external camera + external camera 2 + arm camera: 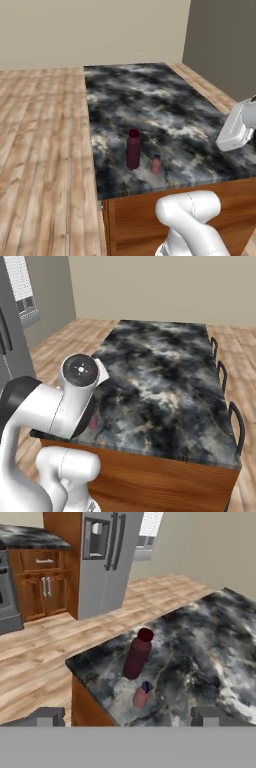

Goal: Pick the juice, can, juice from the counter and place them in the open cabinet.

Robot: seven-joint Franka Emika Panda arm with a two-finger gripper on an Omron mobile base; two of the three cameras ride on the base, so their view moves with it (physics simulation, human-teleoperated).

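Two drinks are standing on the counter (165, 110) near its front left corner: a tall dark maroon bottle (133, 149) and, just beside it to the right and a touch nearer the front edge, a small pinkish-red juice bottle (156, 164) with a dark cap. Both are sitting upright, long axes vertical, caps pointing straight up, apart from each other with a sliver of marble showing between them. In the hand view the gripper (127, 717) is hovering above the front edge, its two dark tips spread wide with nothing between them, looking down at the maroon bottle (137, 654) and the little juice bottle (141, 695). The marble behind and to the right of the pair is lying bare all the way to the far edge. Dark chairs (226, 387) are lining the counter's right edge. Across the wooden floor a grey fridge (107, 559) is standing beside brown cabinets (42, 582).
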